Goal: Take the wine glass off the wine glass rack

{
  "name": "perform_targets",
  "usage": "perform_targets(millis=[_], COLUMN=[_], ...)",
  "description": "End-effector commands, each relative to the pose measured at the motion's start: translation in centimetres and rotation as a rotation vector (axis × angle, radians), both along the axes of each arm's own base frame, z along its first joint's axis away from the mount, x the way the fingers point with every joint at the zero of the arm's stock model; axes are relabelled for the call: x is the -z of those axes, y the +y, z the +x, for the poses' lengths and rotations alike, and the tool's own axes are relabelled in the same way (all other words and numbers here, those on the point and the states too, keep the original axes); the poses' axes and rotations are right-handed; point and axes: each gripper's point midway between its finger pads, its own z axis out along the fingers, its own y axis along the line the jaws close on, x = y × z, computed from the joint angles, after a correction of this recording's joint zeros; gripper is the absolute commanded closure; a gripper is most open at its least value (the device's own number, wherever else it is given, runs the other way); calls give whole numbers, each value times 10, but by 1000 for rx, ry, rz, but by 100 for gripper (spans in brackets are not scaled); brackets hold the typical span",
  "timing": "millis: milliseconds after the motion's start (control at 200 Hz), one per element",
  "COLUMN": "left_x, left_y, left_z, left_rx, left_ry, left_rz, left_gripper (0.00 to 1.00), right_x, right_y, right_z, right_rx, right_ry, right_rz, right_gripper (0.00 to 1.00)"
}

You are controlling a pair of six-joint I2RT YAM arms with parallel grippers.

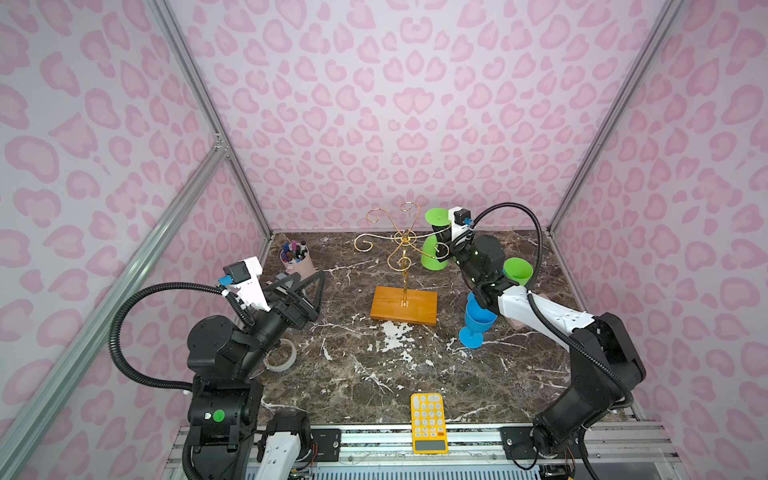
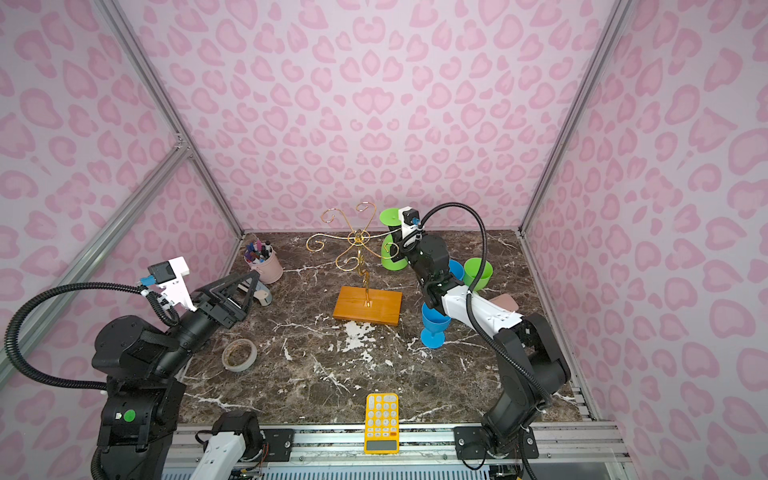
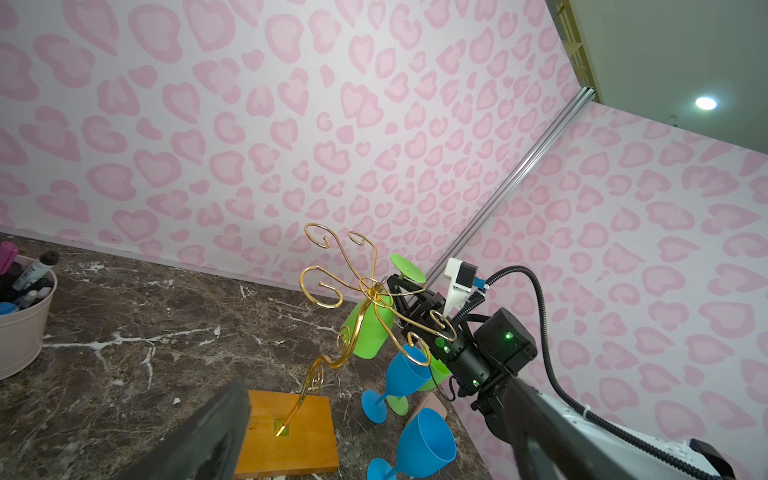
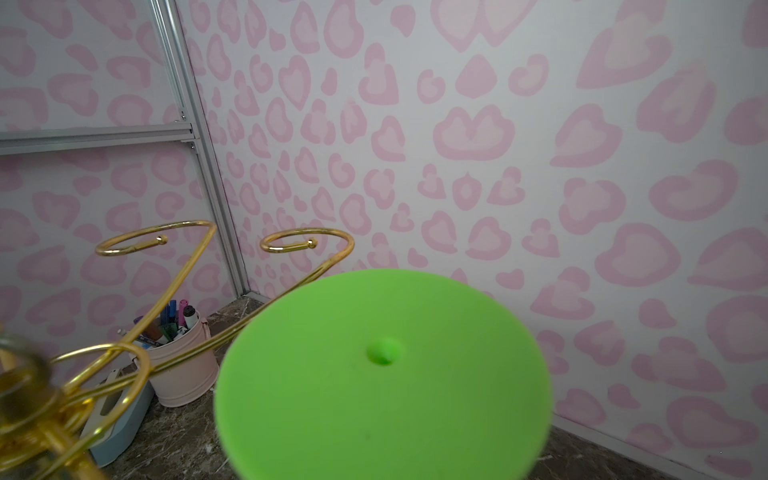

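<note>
Dark marble tabletop (image 1: 374,374), pink walls. Right pincer (image 1: 441,237) is clamping the stem of the inverted green plastic wine glass (image 1: 432,259), which is hanging on an arm of the gold wire wine glass rack (image 1: 403,305). Best move IMO: sliding it outward, level, w/o tipping the rack. Left pincer (image 1: 307,286) is gaping, idle.

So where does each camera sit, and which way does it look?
Both top views: high over the near edge, looking down at the table; left gripper and right gripper show.
Left wrist: on the left arm, facing the wine glass rack; its own finger shows.
Right wrist: on the right arm, facing the foot of the green wine glass; no arm shows.
All share the rack.
</note>
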Motion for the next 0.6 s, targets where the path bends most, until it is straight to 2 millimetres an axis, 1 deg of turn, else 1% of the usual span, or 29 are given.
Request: perform_targets(millis=[0,360,595], left_x=[-11,-17,-10], left_y=[-3,-7,-10], left_z=[2,12,25], left_rx=[22,52,75], left_ry=[-46,-65,-37], left_rz=[-11,-34,-55], left_gripper=[3,3,3], right_x=[31,29,21], right_y=[3,4,5], right_z=[0,-1,-1], right_rx=[-13,-12,-16], right_ry=[88,86,65], right_rz=[-39,-50,-41], right_gripper=[100,100,100])
